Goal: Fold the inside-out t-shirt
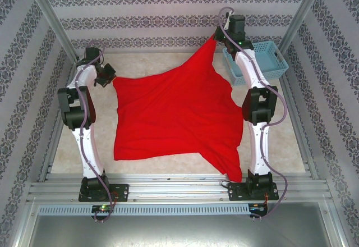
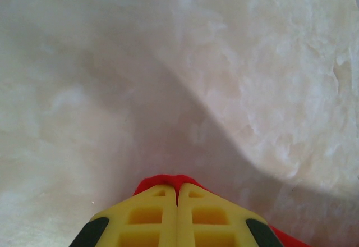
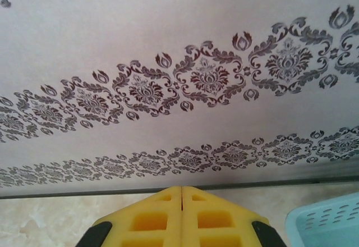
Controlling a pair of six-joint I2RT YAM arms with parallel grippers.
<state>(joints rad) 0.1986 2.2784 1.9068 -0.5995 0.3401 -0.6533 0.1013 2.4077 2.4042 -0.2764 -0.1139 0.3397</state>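
Table (image 1: pixel 162 62): pale marbled top. The light blue basket (image 1: pixel 269 56) sits at its far right.

Red t-shirt (image 1: pixel 174 112): you have it spread flat and wrinkled across the table, left of the basket. One corner rises to a peak just beside the basket's left end. Another corner trails toward the near edge, well apart from the basket.

Right gripper (image 1: pixel 219 36): at that peak, just left of the basket. Its yellow fingers (image 3: pixel 151 219) are almost closed with a slight gap, and the cloth meets them in the top view.

Left gripper (image 1: pixel 109 78): well left of the basket, at the shirt's far left corner. Its fingers (image 2: pixel 146 219) are closed flat, with red cloth pinched and poking past the tips.
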